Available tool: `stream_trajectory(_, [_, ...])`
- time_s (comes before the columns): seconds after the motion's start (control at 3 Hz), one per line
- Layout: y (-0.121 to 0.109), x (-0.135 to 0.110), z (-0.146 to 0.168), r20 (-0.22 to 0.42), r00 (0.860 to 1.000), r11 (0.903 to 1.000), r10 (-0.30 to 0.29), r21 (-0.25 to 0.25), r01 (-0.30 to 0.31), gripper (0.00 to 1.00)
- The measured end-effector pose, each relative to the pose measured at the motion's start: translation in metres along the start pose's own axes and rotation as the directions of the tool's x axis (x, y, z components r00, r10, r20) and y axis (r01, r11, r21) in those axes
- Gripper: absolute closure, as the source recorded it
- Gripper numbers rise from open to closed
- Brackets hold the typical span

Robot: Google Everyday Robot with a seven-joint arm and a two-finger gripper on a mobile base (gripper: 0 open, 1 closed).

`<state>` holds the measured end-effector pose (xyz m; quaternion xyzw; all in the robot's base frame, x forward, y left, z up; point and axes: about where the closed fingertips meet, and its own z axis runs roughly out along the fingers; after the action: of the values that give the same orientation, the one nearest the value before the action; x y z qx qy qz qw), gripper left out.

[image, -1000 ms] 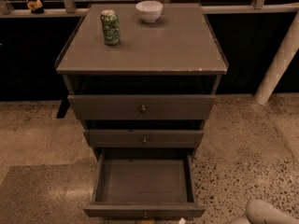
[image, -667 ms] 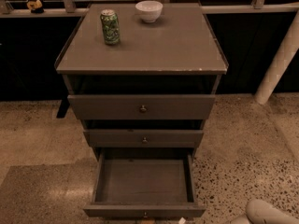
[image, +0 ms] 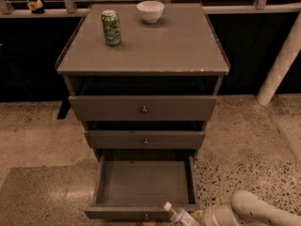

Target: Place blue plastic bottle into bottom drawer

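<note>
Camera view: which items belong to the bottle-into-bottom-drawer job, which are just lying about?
Job: blue plastic bottle, bottom edge; bottom drawer, pulled open; gripper, lower right beside the bottle.
Lying about: green can, white bowl, both on the cabinet top.

Grey cabinet top (image: 178, 51) carried a green soda can (image: 111, 27), upright at back-left, and a white bowl (image: 150, 11) at back centre, the two apart. Cabinet stood on speckled floor (image: 37, 140). Gripper (image: 203, 216) sat low over the floor, just beside the open bottom drawer (image: 143, 182), at its front right corner.
</note>
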<state>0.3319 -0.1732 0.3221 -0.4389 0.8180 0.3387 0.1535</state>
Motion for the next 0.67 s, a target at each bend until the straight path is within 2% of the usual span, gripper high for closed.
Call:
stream_trajectory(0.33, [-0.0289, -0.0585, 0.0005, 0.104, 0.991, 0.9905, -0.081, 0.12, 0.068, 1.0])
stream_trajectory(0.67, [-0.0297, -0.062, 0.0023, 0.108, 0.991, 0.9897, -0.083, 0.125, 0.07, 1.0])
